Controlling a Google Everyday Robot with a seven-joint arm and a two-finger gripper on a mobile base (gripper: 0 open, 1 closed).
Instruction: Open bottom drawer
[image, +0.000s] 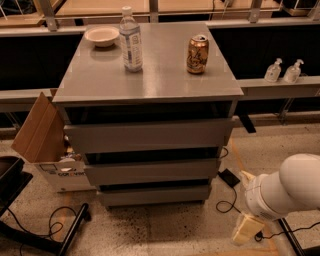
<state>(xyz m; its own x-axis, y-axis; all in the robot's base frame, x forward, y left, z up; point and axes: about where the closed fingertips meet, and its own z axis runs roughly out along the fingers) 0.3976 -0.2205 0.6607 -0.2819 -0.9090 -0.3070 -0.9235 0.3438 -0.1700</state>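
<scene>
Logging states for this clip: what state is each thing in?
Bottom drawer: shut.
Middle drawer: shut.
Top drawer: shut.
Bottle: upright, capped.
Can: upright.
Bowl: upright.
Box: open.
Hand: low, right of the drawers, touching nothing.

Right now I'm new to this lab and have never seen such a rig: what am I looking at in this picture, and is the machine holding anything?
This is a single camera view, looking down at the front of a grey cabinet. The white rounded shape at lower right is the robot's arm. The cream piece at its end is the gripper, low near the floor, right of the cabinet, touching no drawer. I see nothing held in it. On top stand a water bottle, a can and a bowl. The bottom drawer, its goal, looks shut.
</scene>
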